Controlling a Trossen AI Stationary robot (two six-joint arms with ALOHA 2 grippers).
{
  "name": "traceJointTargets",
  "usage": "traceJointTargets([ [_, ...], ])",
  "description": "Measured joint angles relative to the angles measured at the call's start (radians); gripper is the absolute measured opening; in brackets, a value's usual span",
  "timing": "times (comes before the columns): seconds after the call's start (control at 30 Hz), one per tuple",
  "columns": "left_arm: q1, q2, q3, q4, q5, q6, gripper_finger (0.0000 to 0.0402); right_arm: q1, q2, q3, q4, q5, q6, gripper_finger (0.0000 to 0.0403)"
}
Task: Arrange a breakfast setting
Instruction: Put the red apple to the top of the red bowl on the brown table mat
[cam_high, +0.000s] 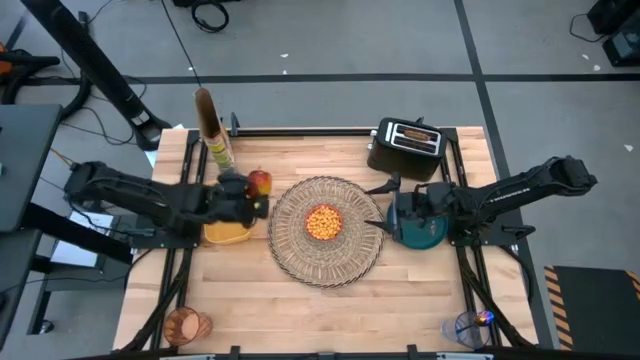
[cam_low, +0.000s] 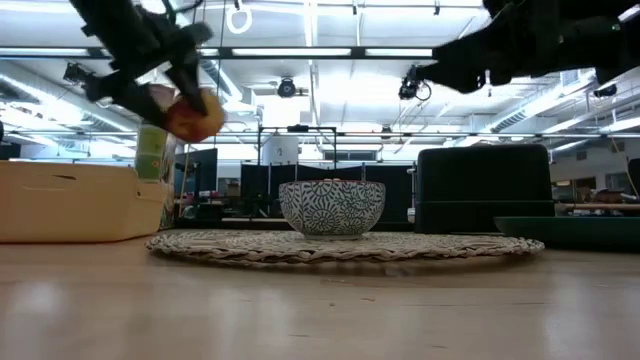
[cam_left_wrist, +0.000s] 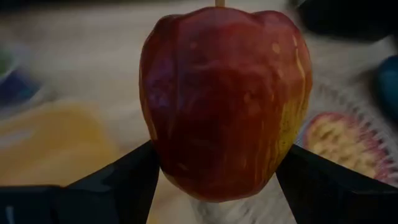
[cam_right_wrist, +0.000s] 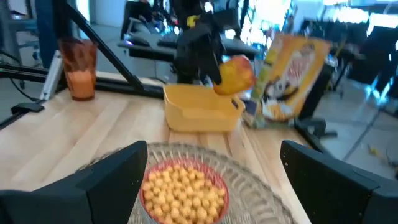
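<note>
My left gripper (cam_high: 252, 192) is shut on a red apple (cam_left_wrist: 224, 99), which hangs high above the table's left part (cam_low: 195, 115), beside a yellow tub (cam_high: 228, 232). A round woven placemat (cam_high: 325, 232) lies mid-table. A small bowl (cam_low: 331, 207) of yellow cereal balls stands on its middle. My right gripper (cam_right_wrist: 211, 186) hovers open at the placemat's right edge (cam_high: 380, 206), over a teal plate (cam_high: 422, 232) that lies flat on the table. An orange cup (cam_high: 185, 325) stands at the near left corner. My left gripper pinches the apple by its two opposite sides (cam_left_wrist: 155, 155), near its lower end, between the two fingers (cam_left_wrist: 124, 180). The fingers come slanting down from the table's left. The apple is lifted clear of the table, its stem end pointing away from the wrist.
A black toaster (cam_high: 405, 148) stands at the far right. A cereal box (cam_high: 212, 130) stands at the far left. A clear cup with something blue in it (cam_high: 470, 325) stands at the near right corner. Bare wood lies along the near edge (cam_high: 320, 310).
</note>
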Motion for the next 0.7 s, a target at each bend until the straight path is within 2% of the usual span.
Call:
traceJointTargets([
  [0.17,-0.075,0.102,-0.098,0.340,-0.247,0.151,0.0295,0.050,-0.012,0.000,0.060,0.003,-0.035,0.0378],
  [0.33,-0.056,0.282,-0.181,0.769,-0.358,0.405,0.0295,0.060,0.008,0.000,0.060,0.074,-0.050,0.0378],
  [0.5,0.003,0.445,-0.200,1.043,-0.399,0.530,0.0295,0.035,0.074,0.020,0.038,0.105,-0.009,0.0372],
  [0.7,0.055,0.596,-0.201,1.244,-0.410,0.615,0.0295,0.023,0.177,0.049,0.047,0.104,0.004,0.0358],
])
